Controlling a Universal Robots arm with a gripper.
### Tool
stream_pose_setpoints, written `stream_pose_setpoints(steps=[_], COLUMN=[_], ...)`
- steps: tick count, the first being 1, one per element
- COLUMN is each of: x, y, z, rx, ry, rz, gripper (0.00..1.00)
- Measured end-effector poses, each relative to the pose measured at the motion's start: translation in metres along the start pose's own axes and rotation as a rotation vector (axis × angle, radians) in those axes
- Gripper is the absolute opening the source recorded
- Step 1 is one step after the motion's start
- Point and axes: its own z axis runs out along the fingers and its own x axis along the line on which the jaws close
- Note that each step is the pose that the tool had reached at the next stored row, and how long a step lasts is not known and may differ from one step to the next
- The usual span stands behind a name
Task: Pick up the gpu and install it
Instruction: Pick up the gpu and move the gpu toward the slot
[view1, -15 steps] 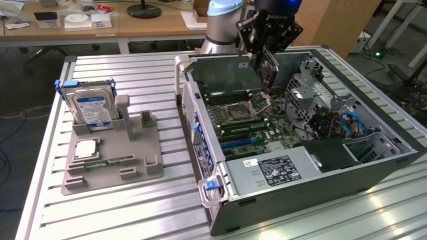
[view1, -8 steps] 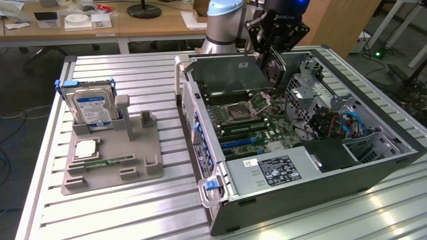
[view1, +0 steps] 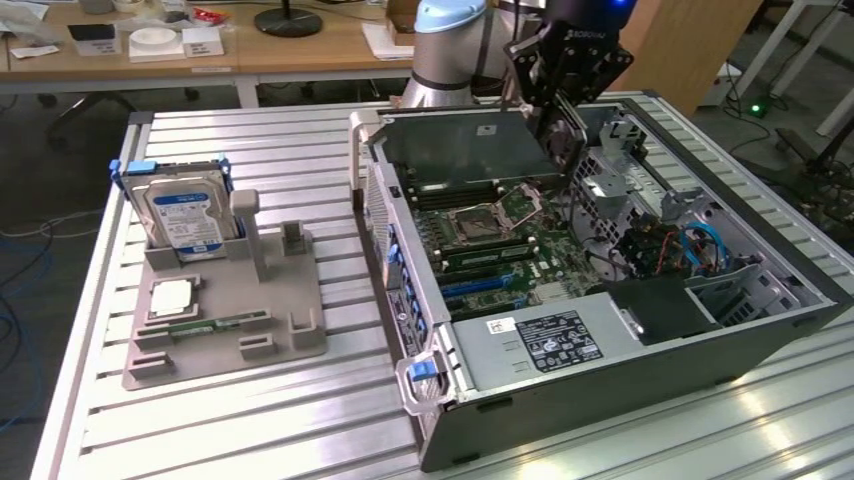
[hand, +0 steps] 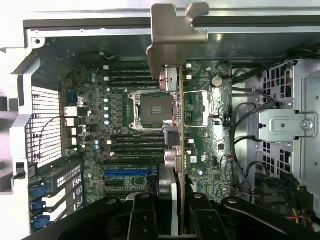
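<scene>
Gpu (hand: 171, 136): held edge-on above the motherboard (hand: 125, 150), within the open computer case (view1: 601, 400).
Jaws: clamped on the gpu's near end.
Long axis: runs straight out from the jaws, with the silver bracket (hand: 176, 30) at the far end.

Bright even light; glare on metal table (view1: 781, 405).

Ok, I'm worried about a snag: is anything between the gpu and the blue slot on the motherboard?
Nothing visible does. The gpu, gripped between the fingers, hangs over the open case, and the blue slot lies bare on the motherboard, no cable or card across it. The cables lie off beside the metal cage.
</scene>
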Motion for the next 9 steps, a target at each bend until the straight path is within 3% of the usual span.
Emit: stream_pose_setpoints(steps=[9], x=[-0.008], y=[0.0004], z=[0.0003], rx=[0.0], ry=[0.0], rz=[0.0], gripper=[0.28])
